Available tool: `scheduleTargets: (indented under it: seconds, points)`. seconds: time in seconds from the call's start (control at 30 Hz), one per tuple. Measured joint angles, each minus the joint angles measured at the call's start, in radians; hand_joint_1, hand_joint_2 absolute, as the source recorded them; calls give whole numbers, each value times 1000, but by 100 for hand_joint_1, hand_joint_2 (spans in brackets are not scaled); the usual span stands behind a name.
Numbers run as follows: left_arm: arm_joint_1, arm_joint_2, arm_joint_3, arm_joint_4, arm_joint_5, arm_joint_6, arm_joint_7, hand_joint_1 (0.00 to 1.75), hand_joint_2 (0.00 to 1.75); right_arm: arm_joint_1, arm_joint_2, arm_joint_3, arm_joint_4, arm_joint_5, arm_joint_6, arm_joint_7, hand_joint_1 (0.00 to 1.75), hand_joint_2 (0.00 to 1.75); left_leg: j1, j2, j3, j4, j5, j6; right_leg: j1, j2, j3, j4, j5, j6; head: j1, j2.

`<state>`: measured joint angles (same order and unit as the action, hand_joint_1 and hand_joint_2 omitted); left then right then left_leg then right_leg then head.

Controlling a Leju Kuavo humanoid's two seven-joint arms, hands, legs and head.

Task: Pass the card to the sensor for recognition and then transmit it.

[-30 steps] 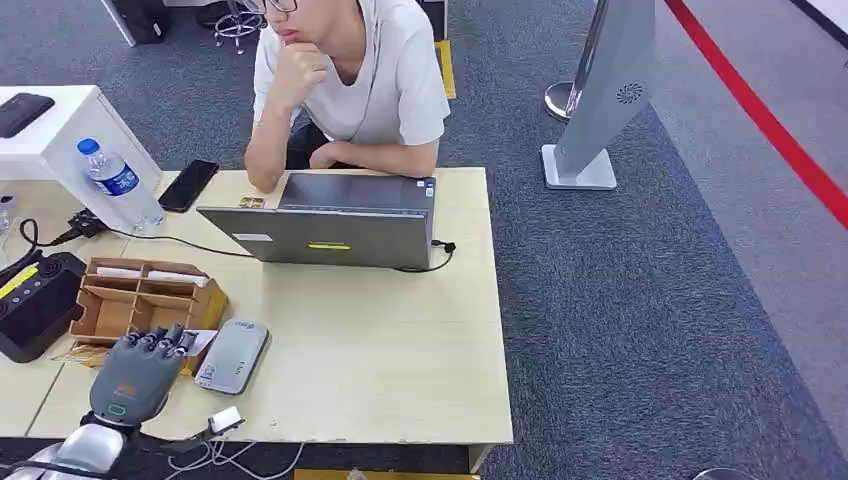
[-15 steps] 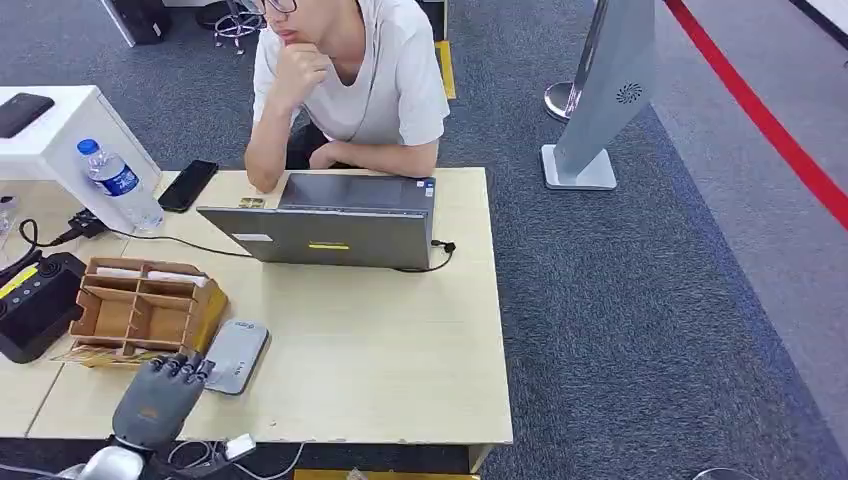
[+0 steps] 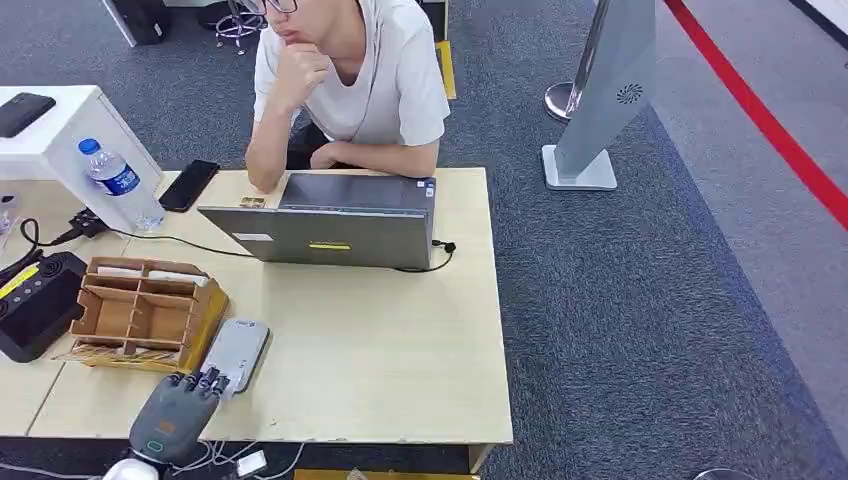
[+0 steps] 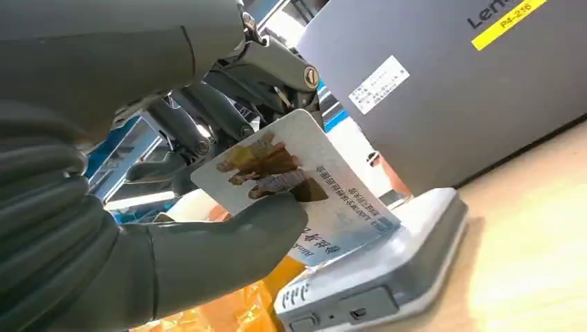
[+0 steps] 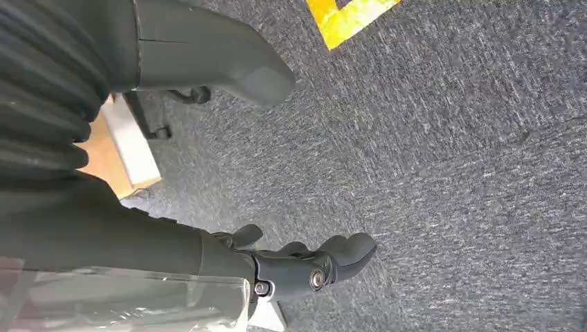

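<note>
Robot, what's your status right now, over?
Left hand pinches card over grey reader. Right hand hangs open above carpet. Nothing between card and reader.

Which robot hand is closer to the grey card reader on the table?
The left hand. It holds the card right at the near end of the grey card reader. The right hand hangs low over the carpet, away from the reader.

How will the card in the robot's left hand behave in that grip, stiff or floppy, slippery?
Probably stiff: the card stays flat while pinched at one end only by the left hand. Its printed face looks glossy, so it may slip. Thin, so likely light, and apt to twist if it touches the sensor.
</note>
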<state>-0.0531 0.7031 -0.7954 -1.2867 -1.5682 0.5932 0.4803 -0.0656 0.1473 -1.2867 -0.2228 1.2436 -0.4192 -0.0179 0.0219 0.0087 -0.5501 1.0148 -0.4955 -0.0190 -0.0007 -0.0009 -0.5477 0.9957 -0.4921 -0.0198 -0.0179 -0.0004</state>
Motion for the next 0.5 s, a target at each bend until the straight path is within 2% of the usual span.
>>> scheduleTargets:
  seconds: [0.23,0.37,0.5]
  points:
    - [-2,-9,-2,4,0,-10,10,175,175,0,0,0,0,1,0,4,0,175,0,0,0,0,0,0,0,0,0,0,0,0,0,0]
    - [-11,4,-2,-5,0,-11,11,175,175,0,0,0,0,4,1,6,0,175,0,0,0,0,0,0,0,0,0,0,0,0,0,0]
    - [-13,27,32,-41,0,-19,-43,175,175,0,0,0,0,15,3,6,0,175,0,0,0,0,0,0,0,0,0,0,0,0,0,0]
